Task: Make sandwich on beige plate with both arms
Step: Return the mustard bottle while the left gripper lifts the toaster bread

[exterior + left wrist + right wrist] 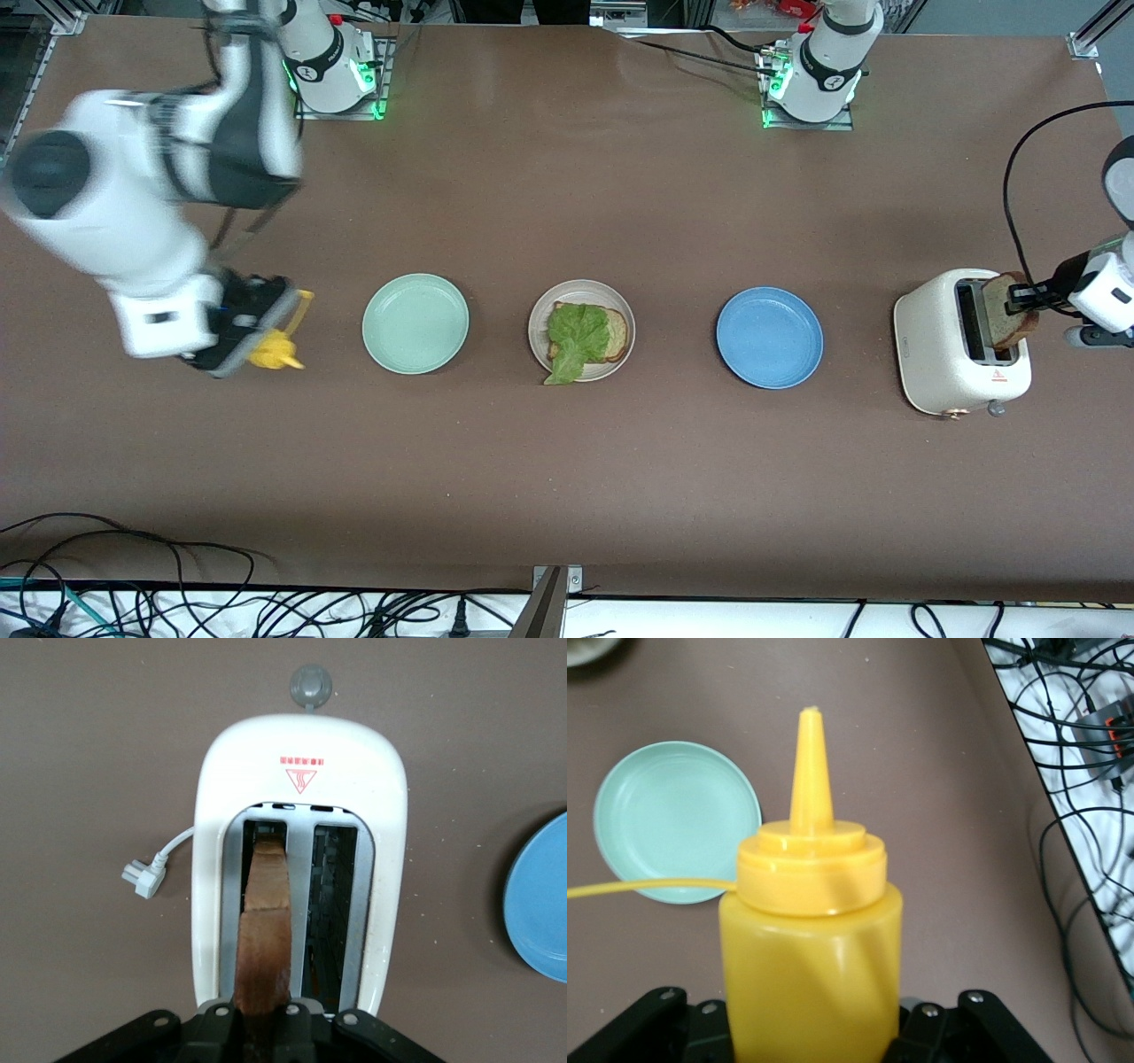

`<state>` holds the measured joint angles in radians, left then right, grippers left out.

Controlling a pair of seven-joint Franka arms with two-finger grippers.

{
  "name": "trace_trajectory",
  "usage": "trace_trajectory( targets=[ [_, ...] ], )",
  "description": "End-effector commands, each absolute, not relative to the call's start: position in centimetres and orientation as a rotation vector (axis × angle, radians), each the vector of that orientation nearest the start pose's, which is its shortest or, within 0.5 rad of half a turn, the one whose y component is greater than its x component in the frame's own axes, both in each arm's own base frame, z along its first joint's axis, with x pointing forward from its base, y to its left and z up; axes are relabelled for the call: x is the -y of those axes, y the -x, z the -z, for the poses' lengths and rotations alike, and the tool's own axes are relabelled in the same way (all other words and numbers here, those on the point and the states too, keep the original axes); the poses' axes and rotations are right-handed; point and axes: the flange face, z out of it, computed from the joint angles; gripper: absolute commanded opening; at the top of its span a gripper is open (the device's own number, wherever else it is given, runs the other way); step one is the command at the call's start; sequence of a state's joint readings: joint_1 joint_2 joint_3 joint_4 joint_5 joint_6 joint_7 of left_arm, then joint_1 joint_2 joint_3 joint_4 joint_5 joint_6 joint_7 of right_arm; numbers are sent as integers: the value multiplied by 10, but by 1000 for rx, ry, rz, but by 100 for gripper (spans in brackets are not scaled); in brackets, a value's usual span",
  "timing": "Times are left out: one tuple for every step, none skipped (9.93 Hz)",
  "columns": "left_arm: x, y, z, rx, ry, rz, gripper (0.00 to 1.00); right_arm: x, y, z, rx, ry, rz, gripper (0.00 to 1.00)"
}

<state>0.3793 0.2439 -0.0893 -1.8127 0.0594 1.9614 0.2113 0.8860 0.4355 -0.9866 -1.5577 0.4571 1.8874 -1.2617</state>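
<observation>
On the brown surface [567,461], the beige plate [541,312] sits mid-row, between a mint-green plate [415,322] toward the right arm's end and a blue plate [769,337] toward the left arm's end. On the beige plate lies a bread slice [613,332] with a lettuce leaf [574,338] on top, the leaf's tip hanging over the rim nearest the front camera; no second slice covers it. The right hand [266,332], over the surface beside the mint-green plate, is clenched on a yellow squeeze bottle [808,966], nozzle pointing away from the wrist. At the left arm's end stands a white toaster [948,354], its unplugged cord [155,864] lying alongside. The left hand [1032,297] is over the toaster, clamped on a browned toast slice [264,939] standing upright in one slot; the neighbouring slot holds nothing.
</observation>
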Motion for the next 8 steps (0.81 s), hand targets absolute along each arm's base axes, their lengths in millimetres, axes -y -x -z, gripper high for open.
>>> trace_trajectory(
  targets=[
    [-180, -598, -432, 71, 3111, -174, 0, 18, -633, -479, 1595, 2398, 354, 0],
    [-171, -601, -436, 46, 3111, -176, 0, 54, -625, -475, 1578, 2314, 430, 0],
    [-167, -604, -447, 35, 3114, -180, 0, 91, -614, -464, 1533, 2239, 498, 0],
    [-148, -612, -464, -11, 3113, -184, 0, 117, -598, -437, 1462, 2157, 562, 0],
    [-134, -617, -477, -44, 3114, -199, 0, 136, -582, -408, 1453, 2078, 661, 0],
    [-114, -620, -487, -93, 3118, -228, 0, 151, -567, -379, 1475, 2007, 756, 0],
    [-89, -624, -489, -112, 3194, -232, 0, 161, -551, -354, 1459, 1974, 805, 0],
    [-71, -626, -484, -113, 3292, -256, 0, 171, -532, -330, 1426, 1957, 842, 0]
  ],
)
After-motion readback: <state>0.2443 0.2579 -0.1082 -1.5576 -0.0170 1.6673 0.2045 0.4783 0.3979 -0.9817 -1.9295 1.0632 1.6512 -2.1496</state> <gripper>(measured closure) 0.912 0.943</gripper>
